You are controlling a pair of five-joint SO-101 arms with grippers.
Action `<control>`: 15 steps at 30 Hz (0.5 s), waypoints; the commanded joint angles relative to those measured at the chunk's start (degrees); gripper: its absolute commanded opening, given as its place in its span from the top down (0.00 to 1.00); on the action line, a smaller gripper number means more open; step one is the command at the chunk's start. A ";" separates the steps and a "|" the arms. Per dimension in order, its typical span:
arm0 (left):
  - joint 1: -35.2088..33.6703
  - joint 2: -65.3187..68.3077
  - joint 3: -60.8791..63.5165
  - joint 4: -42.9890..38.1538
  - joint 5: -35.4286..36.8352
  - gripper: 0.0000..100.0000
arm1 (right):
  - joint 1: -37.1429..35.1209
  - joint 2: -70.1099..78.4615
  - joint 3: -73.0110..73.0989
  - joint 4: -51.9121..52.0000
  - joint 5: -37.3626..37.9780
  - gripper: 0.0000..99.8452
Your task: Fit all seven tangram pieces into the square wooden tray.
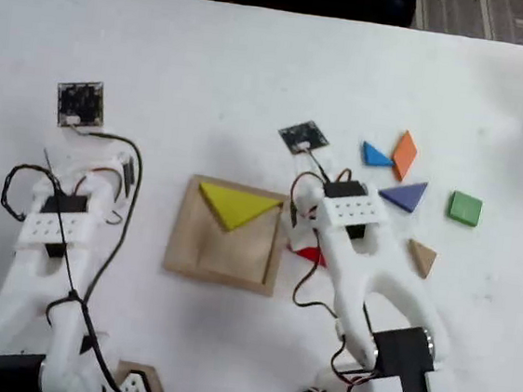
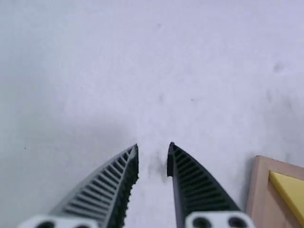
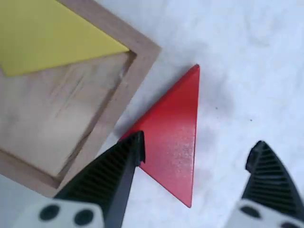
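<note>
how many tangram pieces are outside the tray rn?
6. Red triangle lies against the wooden tray's right edge. Blue triangle, orange parallelogram, purple triangle, green square and tan triangle are spread on the table farther right. Only the red triangle looks mostly hidden in the high view.

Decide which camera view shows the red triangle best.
The right wrist view: the red triangle lies almost whole under the open right gripper, beside the wooden tray. In the high view it is a red sliver under the right arm. The left wrist view faces the table and a tray corner.
</note>
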 commanded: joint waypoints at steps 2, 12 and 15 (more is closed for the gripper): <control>0.92 -1.80 -1.76 -0.18 0.00 0.88 | -0.66 -1.89 -0.35 -0.57 0.62 0.68; 0.92 -1.80 -1.76 -0.26 0.00 0.88 | -4.35 -1.89 1.85 0.92 0.18 0.68; 0.92 -1.80 -1.76 -0.18 0.00 0.88 | -4.35 -1.89 2.81 0.75 0.44 0.68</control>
